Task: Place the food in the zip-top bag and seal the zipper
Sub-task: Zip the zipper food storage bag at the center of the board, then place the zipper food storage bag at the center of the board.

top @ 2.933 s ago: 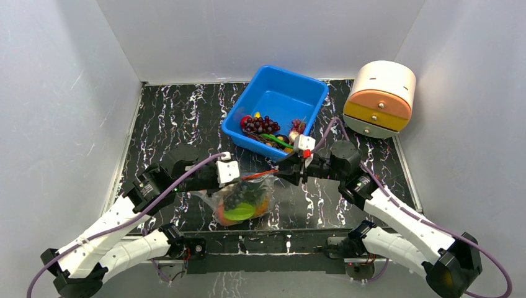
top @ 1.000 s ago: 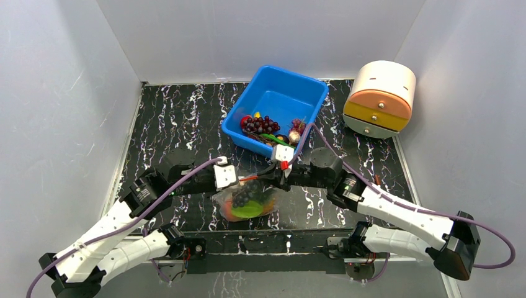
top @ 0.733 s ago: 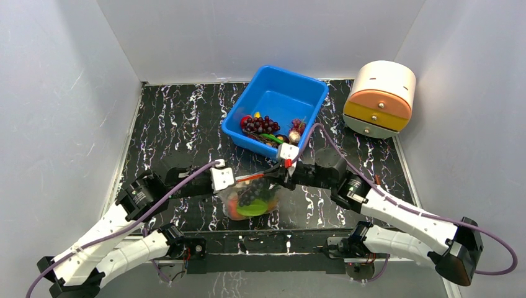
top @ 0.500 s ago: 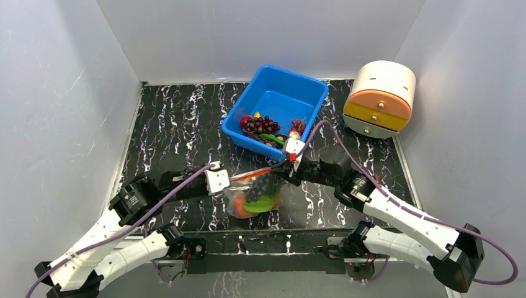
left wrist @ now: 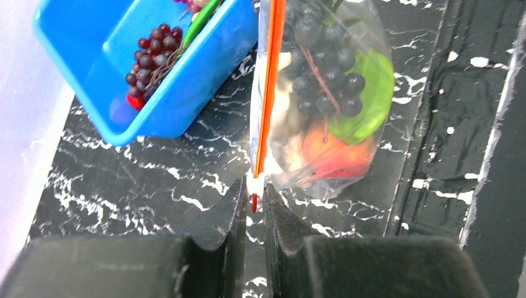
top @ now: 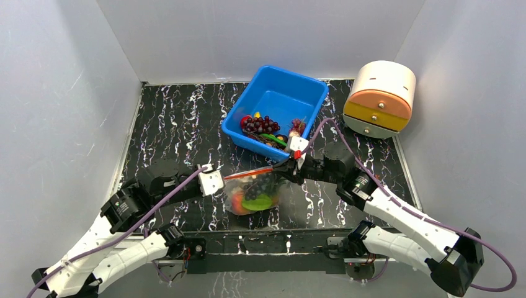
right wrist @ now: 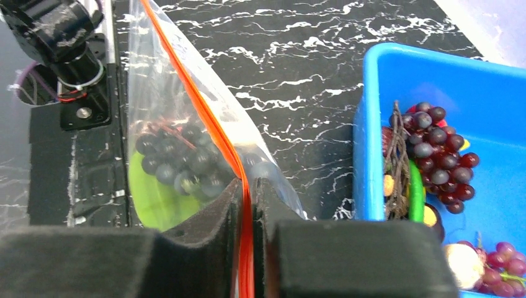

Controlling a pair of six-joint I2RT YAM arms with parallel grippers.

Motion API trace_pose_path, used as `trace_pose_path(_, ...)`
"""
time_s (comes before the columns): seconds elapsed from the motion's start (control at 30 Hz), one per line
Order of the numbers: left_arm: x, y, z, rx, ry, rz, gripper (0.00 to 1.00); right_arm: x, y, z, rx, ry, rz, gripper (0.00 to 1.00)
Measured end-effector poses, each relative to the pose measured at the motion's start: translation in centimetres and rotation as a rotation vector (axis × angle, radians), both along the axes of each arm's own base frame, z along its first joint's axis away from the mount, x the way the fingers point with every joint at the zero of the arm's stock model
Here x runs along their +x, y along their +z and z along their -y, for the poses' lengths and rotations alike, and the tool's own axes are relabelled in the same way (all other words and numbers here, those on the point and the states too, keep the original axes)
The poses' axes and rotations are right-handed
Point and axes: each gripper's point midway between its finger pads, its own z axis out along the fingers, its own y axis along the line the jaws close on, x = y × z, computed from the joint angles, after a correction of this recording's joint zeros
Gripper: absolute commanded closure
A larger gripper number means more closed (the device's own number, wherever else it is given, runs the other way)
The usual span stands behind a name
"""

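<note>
Left jaws leftward; bin (top: 291,93) beyond zipper (top: 249,173)

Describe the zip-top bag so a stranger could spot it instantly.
Find the blue bin on the black marbled table. Just nearer the arms, the zip-top bag stretches between the left gripper and right gripper. Only it is clear plastic, edged by an orange-red zipper.

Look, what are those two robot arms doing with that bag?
They're holding the bag between them. The left gripper pinches one end of its orange zipper, and the right gripper pinches the other end, so the strip is stretched straight. Inside the bag sit grapes and other toy food. The blue bin behind holds more food.
</note>
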Motion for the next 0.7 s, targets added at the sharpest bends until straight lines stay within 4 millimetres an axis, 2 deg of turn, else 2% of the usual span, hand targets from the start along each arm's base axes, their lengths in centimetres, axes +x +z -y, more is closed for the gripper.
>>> trace_pose_path(0.03,0.1,0.1,-0.1,-0.003,0.007,0.008,1.0,-0.1,0.1,-0.1,0.006,0.007,0.001,0.63)
trace_pose_path(0.17,0.4,0.1,-1.5,0.027,0.066,0.028,1.0,1.3,0.0,0.6,0.011,-0.053,0.012,0.42)
trace_pose_path(0.37,1.6,0.5,-3.1,0.073,0.155,0.068,1.0,2.1,0.3,1.3,0.008,-0.106,0.036,0.26)
trace_pose_path(0.4,2.0,0.6,-3.4,0.08,0.178,0.083,1.0,2.3,0.5,1.5,0.011,-0.116,0.044,0.21)
trace_pose_path(0.43,2.3,0.7,-3.7,0.086,0.197,0.096,1.0,2.4,0.7,1.6,0.013,-0.13,0.051,0.05)
trace_pose_path(0.47,2.7,1.0,-4.1,0.089,0.225,0.117,1.0,2.5,0.9,1.8,0.02,-0.142,0.058,0.02)
trace_pose_path(0.7,5.5,2.5,-7.1,0.122,0.432,0.256,1.0,2.4,1.4,2.5,0.057,-0.181,0.07,0.02)
